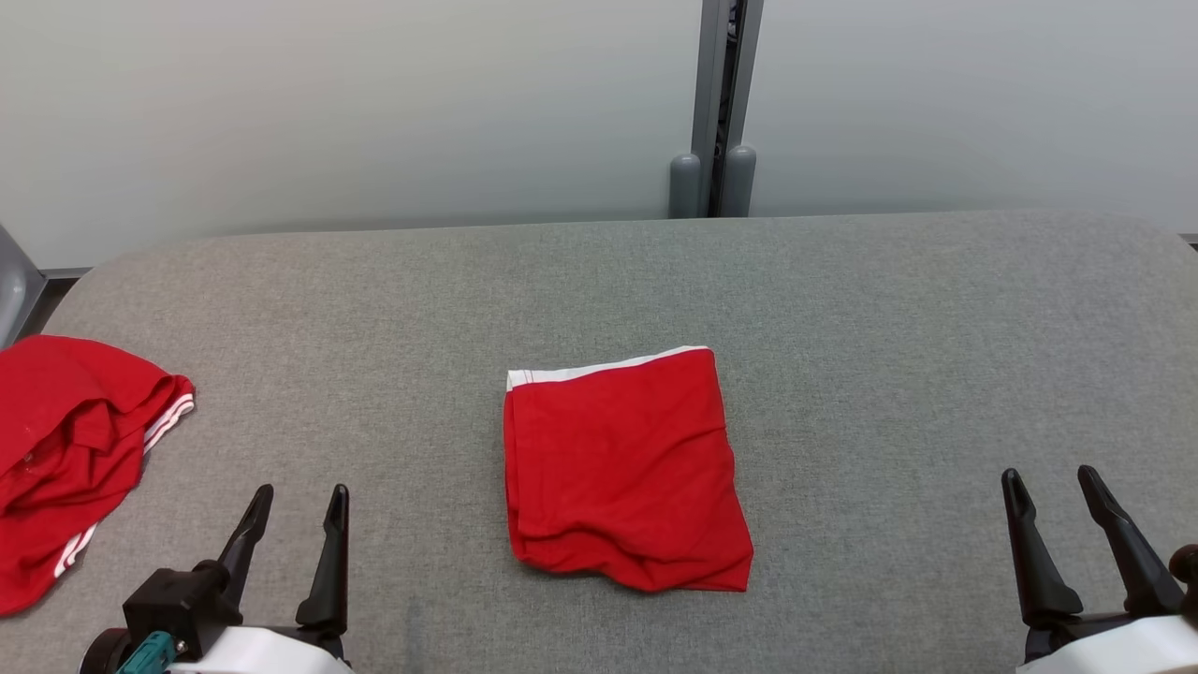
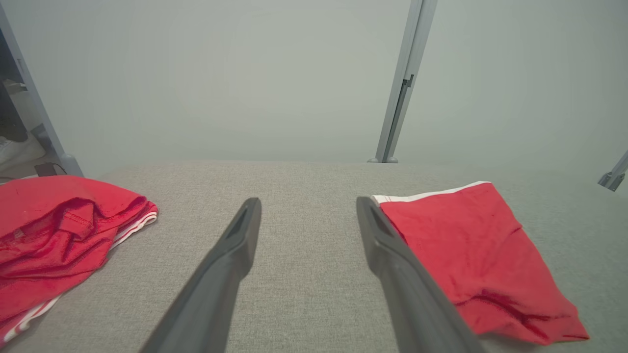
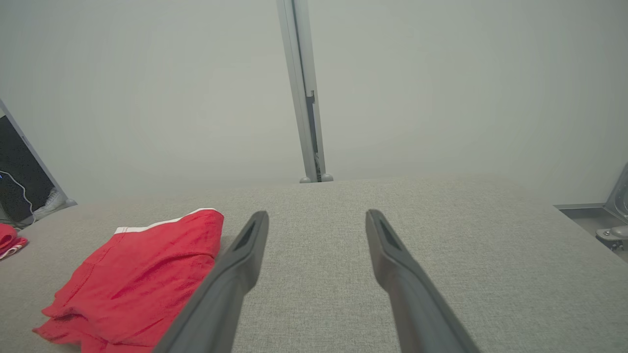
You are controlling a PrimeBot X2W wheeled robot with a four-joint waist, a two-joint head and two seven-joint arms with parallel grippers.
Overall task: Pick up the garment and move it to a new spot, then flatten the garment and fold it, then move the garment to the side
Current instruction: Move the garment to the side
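A red garment (image 1: 622, 468) with a white band along its far edge lies folded into a rough square at the middle of the grey table (image 1: 889, 309). The same folded garment (image 2: 476, 250) lies right of my left fingers in the left wrist view, and the garment (image 3: 137, 279) lies left of my right fingers in the right wrist view. My left gripper (image 1: 299, 501) stands open at the lower left, well left of the garment, holding nothing. At the lower right my right gripper (image 1: 1053, 482) is open and empty, far right of the garment.
A second red garment (image 1: 65, 449) with white stripes lies crumpled at the table's left edge, close to my left gripper; this crumpled garment (image 2: 54, 235) also shows in the left wrist view. A pale wall with a grey post (image 1: 716, 112) stands behind the table.
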